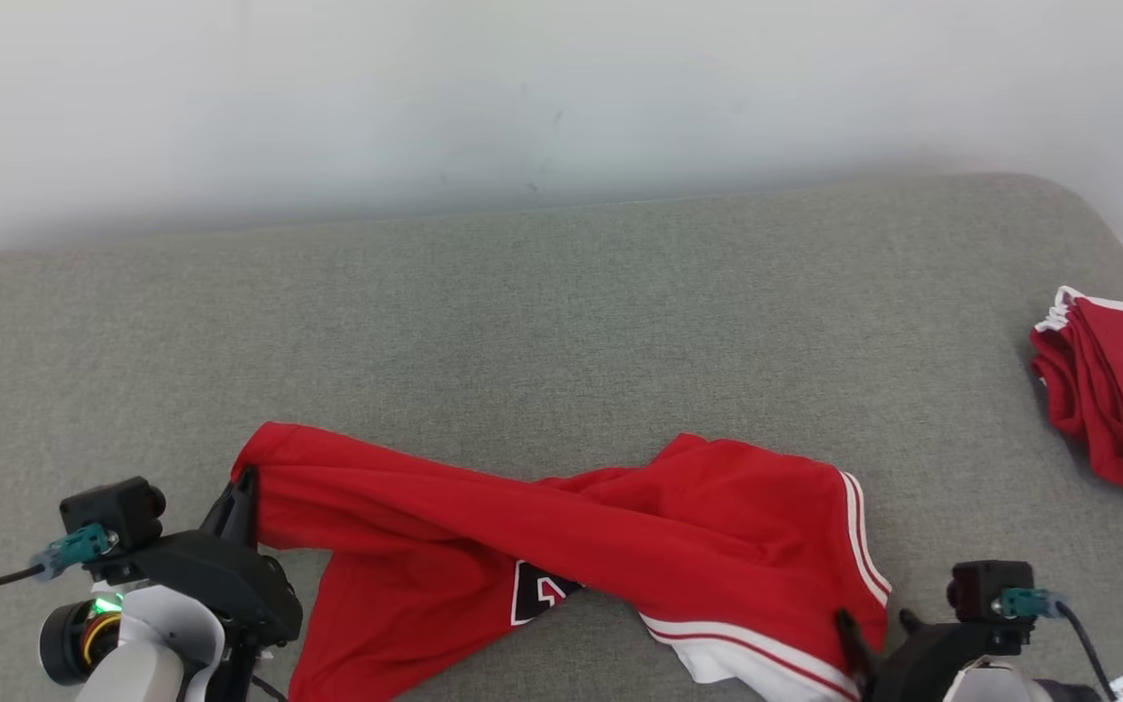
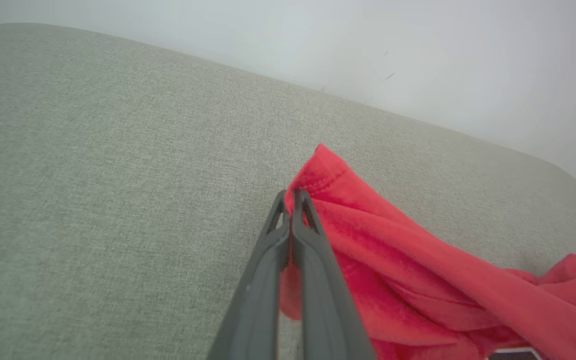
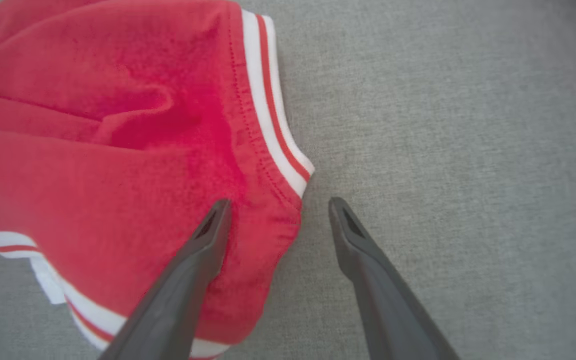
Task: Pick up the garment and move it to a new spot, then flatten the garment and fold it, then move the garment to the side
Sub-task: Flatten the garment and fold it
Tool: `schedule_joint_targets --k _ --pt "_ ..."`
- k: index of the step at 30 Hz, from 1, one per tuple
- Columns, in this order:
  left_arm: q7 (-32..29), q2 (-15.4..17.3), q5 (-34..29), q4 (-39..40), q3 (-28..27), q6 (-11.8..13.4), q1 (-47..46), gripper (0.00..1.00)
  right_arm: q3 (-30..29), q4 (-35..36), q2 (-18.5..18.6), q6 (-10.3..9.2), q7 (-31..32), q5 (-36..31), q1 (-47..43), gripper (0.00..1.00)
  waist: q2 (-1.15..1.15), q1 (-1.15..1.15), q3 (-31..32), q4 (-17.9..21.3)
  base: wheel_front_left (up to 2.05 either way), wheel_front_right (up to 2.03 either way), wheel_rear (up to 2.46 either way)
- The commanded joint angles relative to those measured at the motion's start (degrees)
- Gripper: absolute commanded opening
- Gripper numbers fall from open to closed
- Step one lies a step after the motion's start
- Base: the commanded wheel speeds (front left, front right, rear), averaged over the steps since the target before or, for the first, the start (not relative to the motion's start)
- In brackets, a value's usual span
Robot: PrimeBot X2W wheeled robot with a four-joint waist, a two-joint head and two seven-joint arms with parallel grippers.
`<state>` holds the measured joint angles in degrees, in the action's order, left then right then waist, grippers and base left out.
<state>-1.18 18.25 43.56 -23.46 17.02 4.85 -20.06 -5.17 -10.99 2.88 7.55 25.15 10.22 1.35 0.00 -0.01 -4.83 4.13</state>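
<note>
Head view, bottom edge first: the left pincer at lower left is clenched on the left corner of the red knit garment with white striped trim. The right pincer at lower right stands released, jaws spread. In the right wrist view one dark finger lies over the cloth and the other over bare grey weave, straddling the striped hem corner. The garment lies across the lower middle of the grey fabric-covered bench. It is twisted once near its centre, with a black-and-white patch peeking from beneath.

The likeliest trouble, as I judge it, is slip. In the left wrist view the tips pinch only a thin stitched edge, and soft, fleecy knit can slide out under a pull. The right jaws may close on a single layer, or on nothing. Stretching with the twist in place would tighten it into a rope, not a flat sheet. Higher up, at the right edge, a second red folded garment sits well apart. Beyond it stands a matte white wall.
</note>
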Motion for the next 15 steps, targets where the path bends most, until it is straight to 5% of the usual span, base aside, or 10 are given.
schedule_joint_targets --k 1,4,5,6,15 --pt "-0.1 -0.2 0.3 0.3 0.1 0.1 0.0 0.0 0.3 -1.8 0.0 -0.15 1.0 0.6 0.9 1.0 0.0 0.01 -0.2 -0.5 0.0 0.0 0.0" --pt "0.0 -0.2 0.1 0.8 0.5 0.0 -0.5 0.0 1.3 -5.3 0.0 -0.15 1.7 1.6 2.7 1.0 0.0 0.01 -0.6 -0.7 0.0 0.0 0.0" --pt "0.1 -0.2 0.1 0.9 0.5 -0.2 -0.6 0.0 1.6 -6.3 0.0 -0.15 1.6 1.4 3.3 0.38 0.0 0.01 -0.8 -0.7 0.0 0.0 0.0" --pt "0.2 -0.3 0.1 0.9 0.6 -0.3 -0.8 0.0 1.8 -7.1 -0.1 -0.15 0.9 1.0 4.1 0.04 0.0 0.01 -0.9 -0.7 0.0 0.0 0.0" --pt "4.7 -0.8 1.1 2.5 -0.7 -2.4 -1.2 0.0 -2.0 -4.6 0.0 -0.15 -6.7 -3.2 9.8 0.0 0.0 0.01 -0.9 -1.1 0.0 0.0 0.0"
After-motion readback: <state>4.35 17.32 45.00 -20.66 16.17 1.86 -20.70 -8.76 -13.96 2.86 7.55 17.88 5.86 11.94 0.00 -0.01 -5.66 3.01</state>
